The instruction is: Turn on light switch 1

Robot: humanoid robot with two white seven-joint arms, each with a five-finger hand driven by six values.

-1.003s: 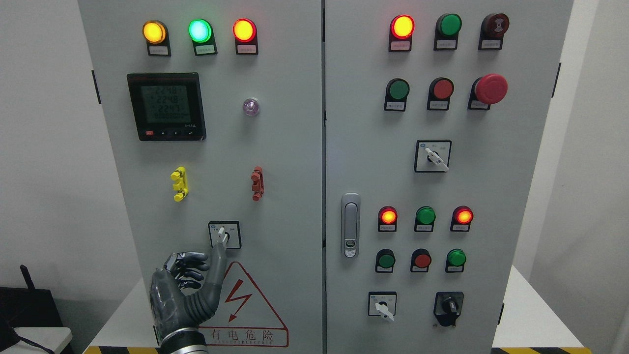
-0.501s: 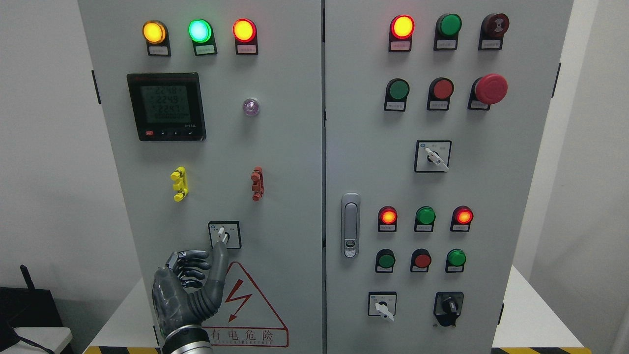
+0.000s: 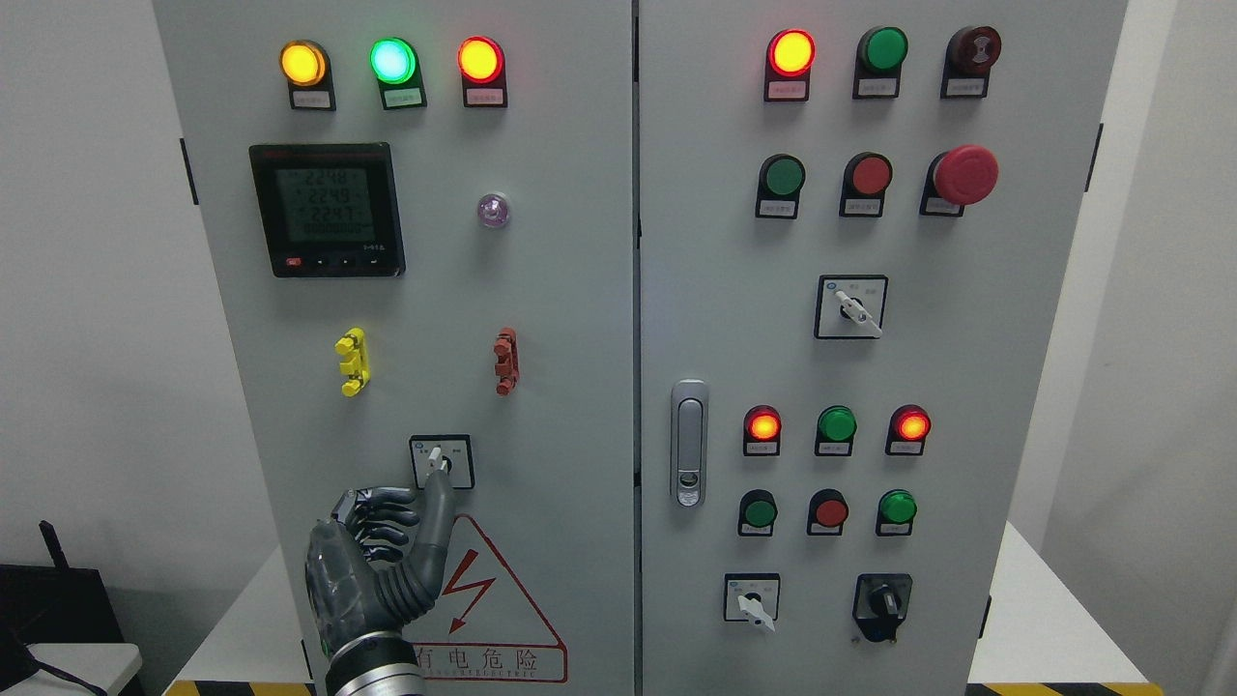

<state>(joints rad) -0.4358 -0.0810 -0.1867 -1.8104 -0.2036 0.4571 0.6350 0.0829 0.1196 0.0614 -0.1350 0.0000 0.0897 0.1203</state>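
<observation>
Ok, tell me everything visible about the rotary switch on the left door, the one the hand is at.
The rotary switch is a small square black-framed plate with a white face, tiny unreadable labels and a white lever knob on a dark hub, pointing up and slightly left. It sits low on the grey left door, above the red warning triangle. The left hand reaches up from below, one extended finger meeting the knob's lower edge, the others curled.

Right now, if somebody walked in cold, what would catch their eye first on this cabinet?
Probably the glowing lamps: an amber, green and red row across the top of the left door. Next, the big red mushroom button at the upper right. Low on the left door, the dark left hand reaches one extended finger up to a small rotary switch, above a red lightning warning triangle.
</observation>
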